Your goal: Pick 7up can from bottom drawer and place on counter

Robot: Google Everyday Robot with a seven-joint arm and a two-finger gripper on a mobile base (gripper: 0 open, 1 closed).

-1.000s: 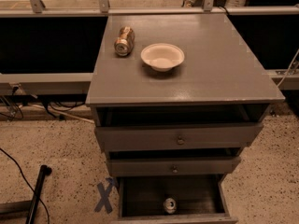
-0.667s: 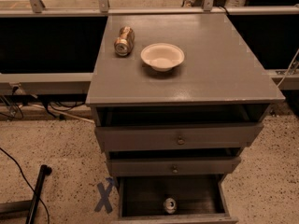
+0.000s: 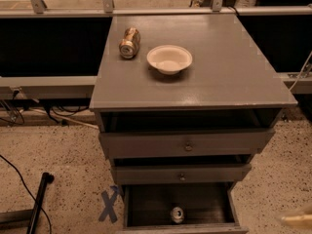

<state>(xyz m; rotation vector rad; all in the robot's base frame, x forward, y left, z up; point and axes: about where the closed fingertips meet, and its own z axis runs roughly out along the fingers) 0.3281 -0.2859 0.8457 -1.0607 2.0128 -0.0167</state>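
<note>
At the far left a black pole (image 3: 39, 201) lies slanted on the speckled floor, with a thin dark cable (image 3: 17, 177) curving past it. Just to its right, a blue taped X (image 3: 110, 206) marks the floor beside the cabinet's lower left corner. On the counter (image 3: 224, 77), near its left edge and towards the back, a gold-brown can (image 3: 129, 42) lies on its side with one end facing the camera. A white bowl (image 3: 169, 59) sits upright just right of it, close but not touching. Below the counter's front edge, the top drawer (image 3: 146, 145) and the middle drawer (image 3: 146, 174), each with a small round knob, stand slightly pulled out, with a dark gap above each. The bottom drawer (image 3: 207, 204) is pulled out much further, its dark inside open to view. The 7up can (image 3: 177, 214) rests inside it, near the drawer's front and about midway between its side walls, silver top turned up towards the camera. At the lower right corner a pale, blurred shape, probably the gripper (image 3: 298, 221), pokes in from the edge, well apart from the can and outside the drawer. Whether it is spread or pressed together, I cannot tell.
</note>
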